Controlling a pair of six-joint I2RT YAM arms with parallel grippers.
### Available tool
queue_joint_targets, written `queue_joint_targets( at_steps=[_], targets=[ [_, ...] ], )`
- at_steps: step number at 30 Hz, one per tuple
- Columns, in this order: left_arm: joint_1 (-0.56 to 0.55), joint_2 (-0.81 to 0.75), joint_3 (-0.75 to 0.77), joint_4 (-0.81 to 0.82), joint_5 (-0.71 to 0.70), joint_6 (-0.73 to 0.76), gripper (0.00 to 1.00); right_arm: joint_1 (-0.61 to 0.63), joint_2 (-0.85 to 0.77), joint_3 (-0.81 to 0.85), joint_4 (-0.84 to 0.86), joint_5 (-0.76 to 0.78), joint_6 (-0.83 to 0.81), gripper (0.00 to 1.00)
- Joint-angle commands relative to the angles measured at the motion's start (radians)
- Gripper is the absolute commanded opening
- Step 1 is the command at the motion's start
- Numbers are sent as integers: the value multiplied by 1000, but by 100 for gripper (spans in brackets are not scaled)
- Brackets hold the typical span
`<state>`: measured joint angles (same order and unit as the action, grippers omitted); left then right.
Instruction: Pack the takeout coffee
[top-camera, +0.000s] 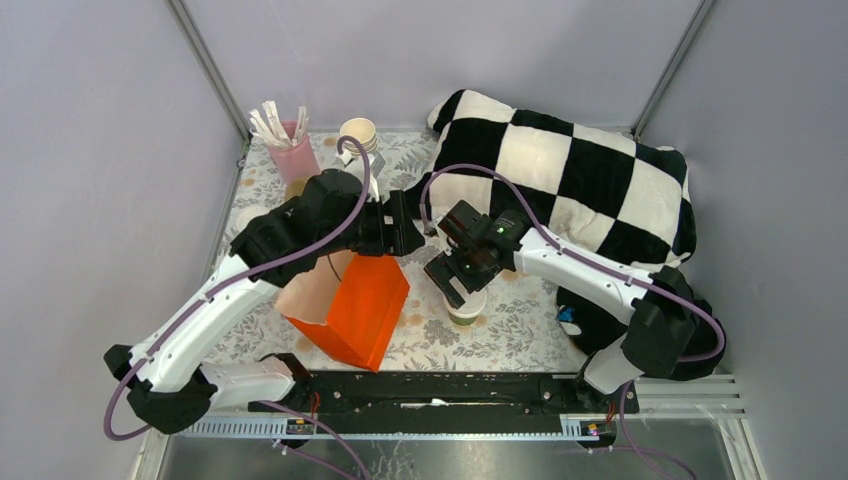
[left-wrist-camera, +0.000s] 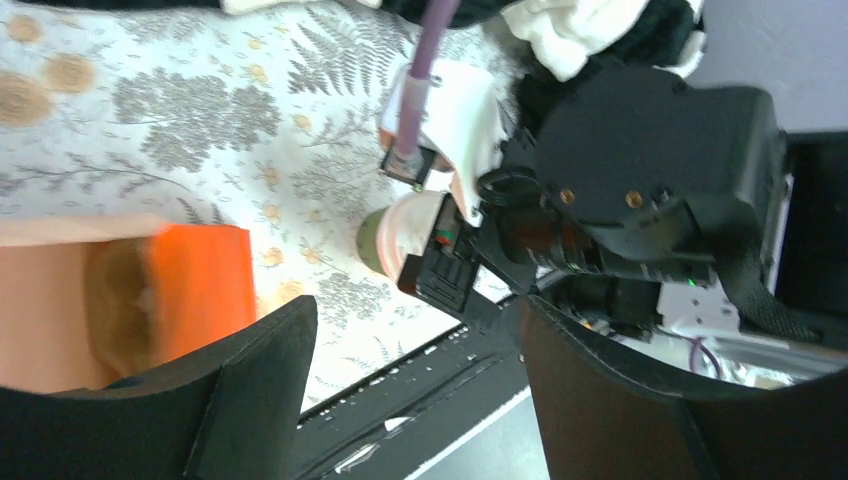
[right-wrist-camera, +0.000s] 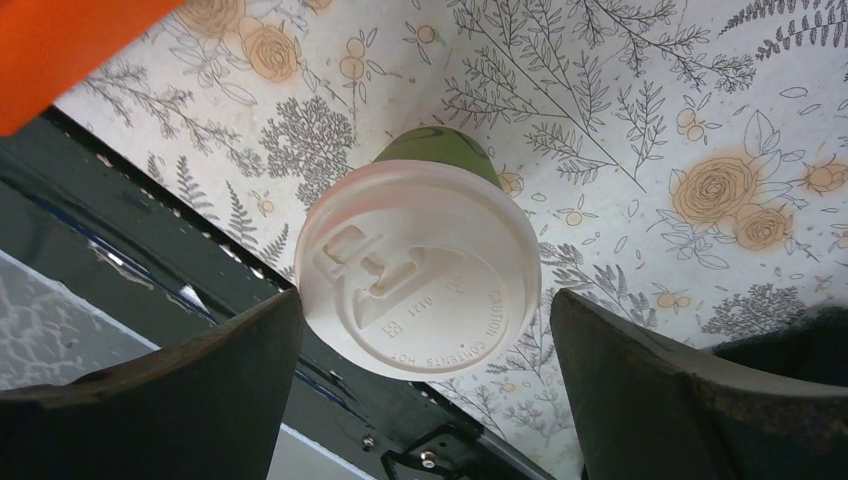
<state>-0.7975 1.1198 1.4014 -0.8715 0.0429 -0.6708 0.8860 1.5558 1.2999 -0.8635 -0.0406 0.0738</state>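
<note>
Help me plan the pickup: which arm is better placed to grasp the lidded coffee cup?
Right. The right gripper, open, hangs directly over the takeout coffee, its fingers flanking the white lid. The left gripper, also open, sits off beside the orange paper bag.

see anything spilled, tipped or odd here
Nothing spilled or damaged. The small green paper cup with its white plastic lid stands upright between the open fingers of the right gripper. The orange paper bag stands open beside it. Only oddity: a black-and-white checkered cushion slumped over the table's far right.
</note>
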Motion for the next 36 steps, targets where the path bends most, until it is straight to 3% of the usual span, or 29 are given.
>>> queue_joint_targets(
  at_steps=[1,4,9,14,17,21,26,30,36],
  targets=[
    [-2,57,122,-90,-148,71,76,4,-56,-28,86,31,106,100],
    [-2,72,150,-60,-77,79,79,4,-65,-45,96,28,122,100],
    [-2,86,219,55,171,27,86,4,-78,-41,87,29,114,100],
    [-2,95,371,36,187,16,88,5,-66,-17,48,30,103,100],
    [-2,99,473,-51,100,26,85,5,-75,-23,59,27,108,100],
    [-1,65,581,-242,-190,-27,82,4,-77,-27,59,21,116,100],
    [-1,-55,569,-501,-505,-254,80,5,-80,-30,60,24,114,100],
    [0,-175,401,-585,-561,-412,78,5,-79,-29,66,29,107,100],
    [-2,-222,223,-572,-555,-440,79,5,-73,-27,67,22,97,100]
  ],
)
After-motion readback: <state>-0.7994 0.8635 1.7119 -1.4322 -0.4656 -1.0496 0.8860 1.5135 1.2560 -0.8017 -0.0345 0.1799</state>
